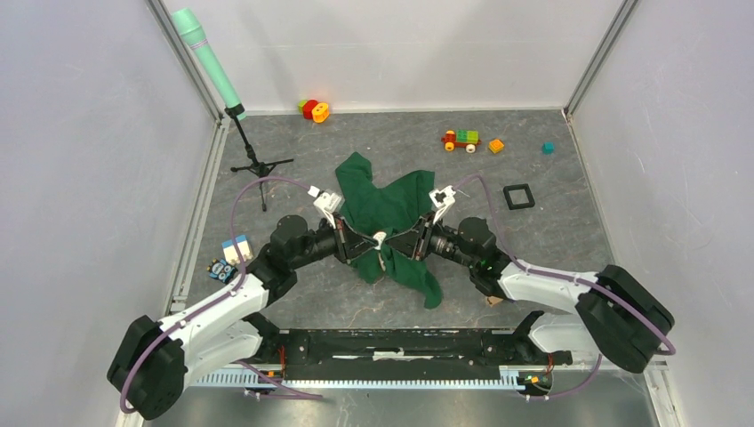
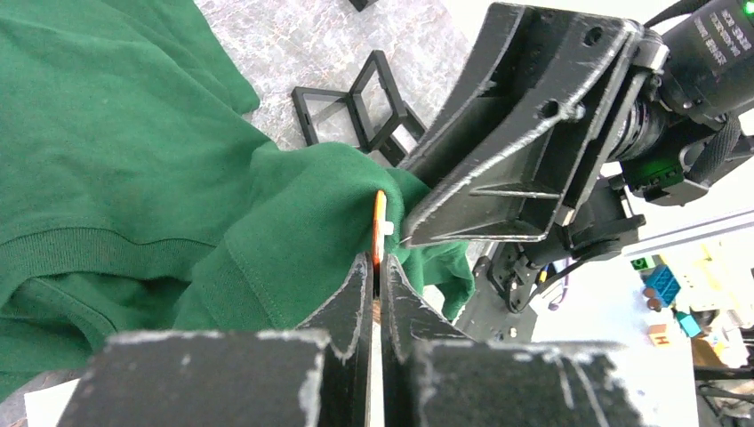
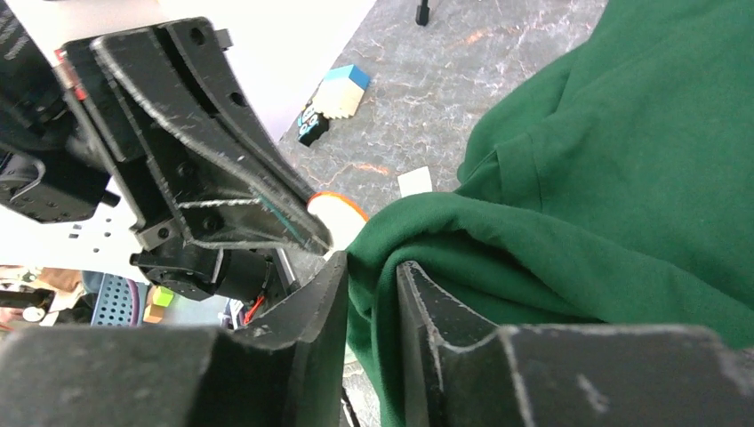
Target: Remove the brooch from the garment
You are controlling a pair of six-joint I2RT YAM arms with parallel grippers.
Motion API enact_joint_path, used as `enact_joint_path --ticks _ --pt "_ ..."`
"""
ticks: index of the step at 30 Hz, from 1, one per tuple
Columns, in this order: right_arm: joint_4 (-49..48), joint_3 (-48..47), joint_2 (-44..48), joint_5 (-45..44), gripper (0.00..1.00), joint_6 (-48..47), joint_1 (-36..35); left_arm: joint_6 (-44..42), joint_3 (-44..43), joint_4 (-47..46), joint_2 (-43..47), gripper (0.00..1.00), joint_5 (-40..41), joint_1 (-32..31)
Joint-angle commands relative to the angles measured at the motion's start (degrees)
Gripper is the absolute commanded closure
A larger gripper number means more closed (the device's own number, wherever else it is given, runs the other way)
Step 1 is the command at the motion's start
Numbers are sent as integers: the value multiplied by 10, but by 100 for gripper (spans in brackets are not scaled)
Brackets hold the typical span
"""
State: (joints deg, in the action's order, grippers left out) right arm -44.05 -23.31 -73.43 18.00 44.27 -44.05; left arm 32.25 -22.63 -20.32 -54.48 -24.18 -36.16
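Note:
The green garment (image 1: 391,209) lies crumpled mid-table, and both grippers meet over its middle. The brooch (image 1: 380,237) is a tiny white roundish piece with an orange rim. The left wrist view shows it edge-on (image 2: 379,222), and my left gripper (image 2: 377,262) is shut on it. My right gripper (image 3: 372,267) faces it, with a raised fold of the garment (image 3: 605,178) pinched between its fingers. From the right wrist, the brooch (image 3: 342,213) peeks out beside the left gripper's tip, just off the fold. In the top view the left gripper (image 1: 372,242) and right gripper (image 1: 389,242) almost touch.
A black square frame (image 1: 518,196) lies right of the garment, and the left wrist view shows it beyond the cloth. A microphone stand (image 1: 253,165) is at the back left. A toy train (image 1: 461,140) and small blocks (image 1: 496,145) sit at the back. A blue-white block (image 1: 236,249) lies near the left arm.

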Motion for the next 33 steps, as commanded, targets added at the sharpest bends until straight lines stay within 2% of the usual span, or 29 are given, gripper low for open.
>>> enact_joint_path --ticks 1,4,8,10,12,15,19,21,28,33 --pt "7 4 52 -16 69 -39 -10 48 -6 -24 16 98 -30 37" --pt "8 12 58 -1 68 -42 -11 38 -17 11 15 98 -27 49" --pt "6 12 51 11 66 -44 -11 39 -18 12 18 98 -30 49" --pt "10 6 43 16 59 -46 -11 39 -18 12 23 98 -31 49" --pt "19 -4 33 19 57 -49 -11 38 -18 13 27 98 -30 49" --pt "27 -14 18 22 79 -51 -10 30 -23 23 27 98 -34 48" --pt "14 -23 12 23 91 -39 -11 7 -38 48 0 98 -55 49" --pt "14 -32 11 18 100 -36 -11 0 -46 67 -27 98 -64 48" --pt "32 -90 2 23 100 -46 -5 -56 -94 198 -75 98 3 28" --pt "70 -111 16 16 100 -63 19 -49 -106 255 -65 98 43 27"
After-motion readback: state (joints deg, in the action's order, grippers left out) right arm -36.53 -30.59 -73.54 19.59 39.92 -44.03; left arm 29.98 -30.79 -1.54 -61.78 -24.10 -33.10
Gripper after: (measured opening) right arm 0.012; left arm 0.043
